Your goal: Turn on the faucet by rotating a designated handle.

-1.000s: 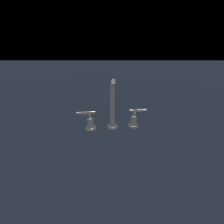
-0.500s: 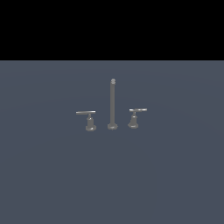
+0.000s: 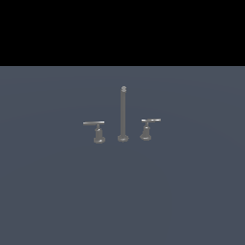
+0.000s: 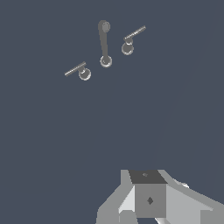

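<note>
So far nothing looks done: the designated handle (image 3: 94, 123), at the exterior view's left of the faucet (image 3: 123, 115), is untouched, and the gripper (image 4: 148, 210) is well apart, its jaws' state unclear.

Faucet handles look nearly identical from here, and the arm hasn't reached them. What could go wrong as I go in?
1. Wrong target: the designated handle on the exterior view's left closely resembles the other handle, with only a slightly longer, duller bar.
2. The tall spout rod stands between the two and could be clipped on approach.
3. The pincer is far from the faucet and absent from the exterior view, so alignment is unchecked; its lever bar is thin and might slip.
</note>
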`<state>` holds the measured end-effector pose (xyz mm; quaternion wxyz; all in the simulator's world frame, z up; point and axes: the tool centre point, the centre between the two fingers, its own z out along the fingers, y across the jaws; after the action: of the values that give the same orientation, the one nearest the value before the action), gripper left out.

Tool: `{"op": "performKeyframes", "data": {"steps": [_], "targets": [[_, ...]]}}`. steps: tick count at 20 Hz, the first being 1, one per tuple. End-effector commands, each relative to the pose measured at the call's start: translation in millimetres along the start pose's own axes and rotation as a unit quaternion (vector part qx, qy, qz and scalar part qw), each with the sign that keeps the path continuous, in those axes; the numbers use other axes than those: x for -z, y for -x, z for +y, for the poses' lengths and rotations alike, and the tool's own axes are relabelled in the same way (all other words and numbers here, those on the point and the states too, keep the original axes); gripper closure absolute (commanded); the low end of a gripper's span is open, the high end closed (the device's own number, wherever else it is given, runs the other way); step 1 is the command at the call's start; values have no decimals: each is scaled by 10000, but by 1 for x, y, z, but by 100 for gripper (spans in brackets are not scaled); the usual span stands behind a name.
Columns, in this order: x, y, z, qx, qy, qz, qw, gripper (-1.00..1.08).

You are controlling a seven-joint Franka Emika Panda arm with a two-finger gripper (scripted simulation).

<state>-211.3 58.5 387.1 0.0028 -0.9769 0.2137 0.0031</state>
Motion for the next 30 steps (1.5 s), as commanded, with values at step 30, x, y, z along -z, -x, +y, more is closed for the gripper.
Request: {"op": "performKeyframes", "data": {"steps": [30], "targets": [[-166, -91, -128, -2855, -50, -6, 9584, 108]]}}
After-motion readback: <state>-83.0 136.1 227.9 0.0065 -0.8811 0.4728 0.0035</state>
